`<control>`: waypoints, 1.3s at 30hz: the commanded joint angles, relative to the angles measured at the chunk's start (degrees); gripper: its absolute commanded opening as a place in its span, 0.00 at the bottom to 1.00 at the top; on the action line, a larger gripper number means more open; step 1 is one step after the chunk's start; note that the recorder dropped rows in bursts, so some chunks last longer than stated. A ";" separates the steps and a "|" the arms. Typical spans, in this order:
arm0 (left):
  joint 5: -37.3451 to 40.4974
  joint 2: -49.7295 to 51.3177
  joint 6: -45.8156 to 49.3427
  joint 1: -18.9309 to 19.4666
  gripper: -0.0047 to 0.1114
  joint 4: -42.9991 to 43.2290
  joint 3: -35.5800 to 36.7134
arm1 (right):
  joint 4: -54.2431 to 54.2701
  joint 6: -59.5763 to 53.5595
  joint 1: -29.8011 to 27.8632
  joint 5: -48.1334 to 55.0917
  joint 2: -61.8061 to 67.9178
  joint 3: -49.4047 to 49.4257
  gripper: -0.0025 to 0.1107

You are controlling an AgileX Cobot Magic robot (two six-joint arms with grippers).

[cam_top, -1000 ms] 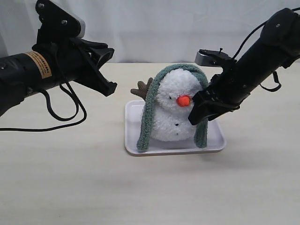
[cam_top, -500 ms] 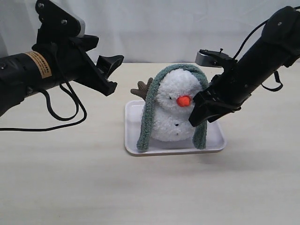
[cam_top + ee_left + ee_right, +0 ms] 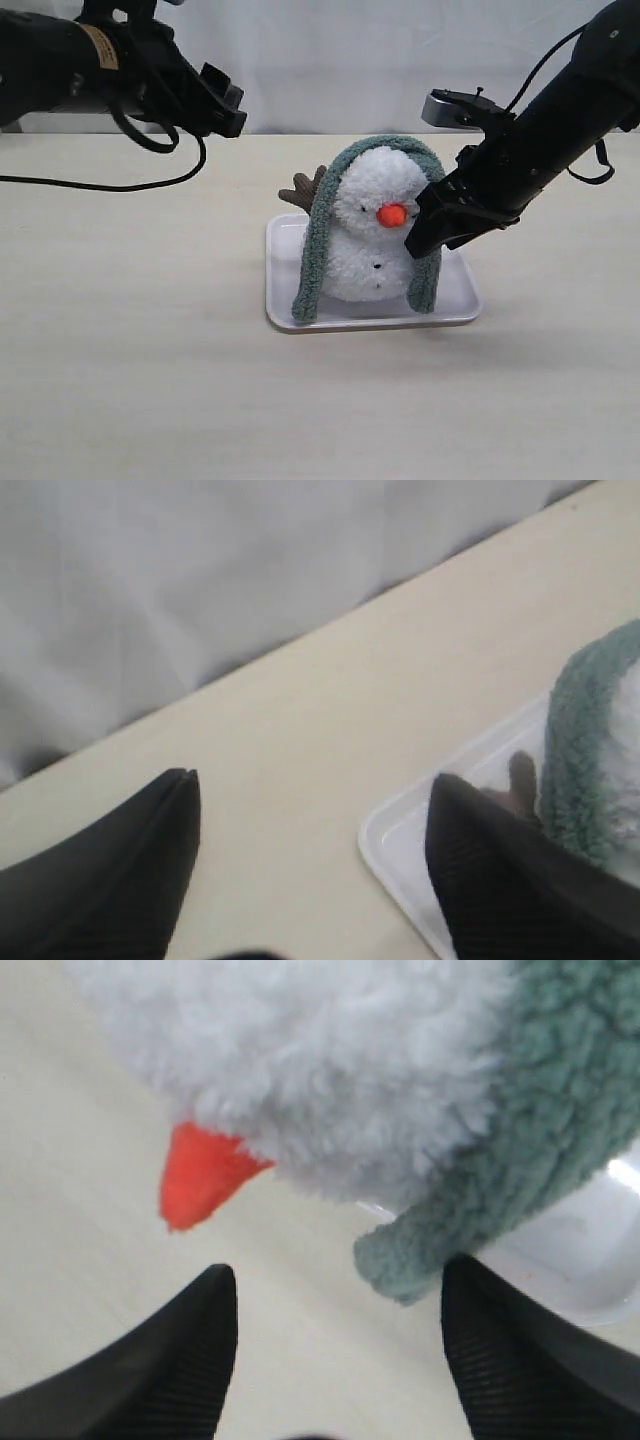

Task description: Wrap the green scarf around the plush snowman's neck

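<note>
The plush snowman point(image 3: 372, 232) stands upright in a white tray point(image 3: 282, 300). The green scarf point(image 3: 318, 240) is draped over the top of its head, with both ends hanging down to the tray on either side. My right gripper point(image 3: 425, 238) is open just beside the snowman's orange nose point(image 3: 392, 213), close to the scarf's right-hand end point(image 3: 440, 1240); in the right wrist view nothing lies between its fingers point(image 3: 500, 1350). My left gripper point(image 3: 225, 105) is open and raised at the back left, well away from the snowman. Its wrist view shows the tray corner point(image 3: 395, 850) and the scarf point(image 3: 590, 740).
A brown branch arm point(image 3: 303, 190) sticks out behind the snowman's left side. The beige table point(image 3: 150, 350) stretches in front and to the left of the tray. A white curtain point(image 3: 330, 60) hangs behind the table.
The left arm has lifted up and back toward the far left, and its gripper has opened. The right gripper has edged slightly upward beside the snowman's face.
</note>
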 commanded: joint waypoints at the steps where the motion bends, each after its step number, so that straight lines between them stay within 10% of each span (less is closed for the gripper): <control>1: 10.24 6.71 1.14 0.27 0.57 -2.93 -5.62 | 0.07 0.18 0.08 -0.08 -0.52 0.15 0.53; 31: -9.20 22.51 24.13 -8.84 0.57 -12.16 -6.32 | 7.42 -7.37 0.08 -9.21 -5.68 -3.35 0.51; 39: -8.88 21.12 24.13 -9.05 0.57 -12.16 -6.32 | 12.41 -13.07 0.08 -11.80 -4.76 -3.35 0.25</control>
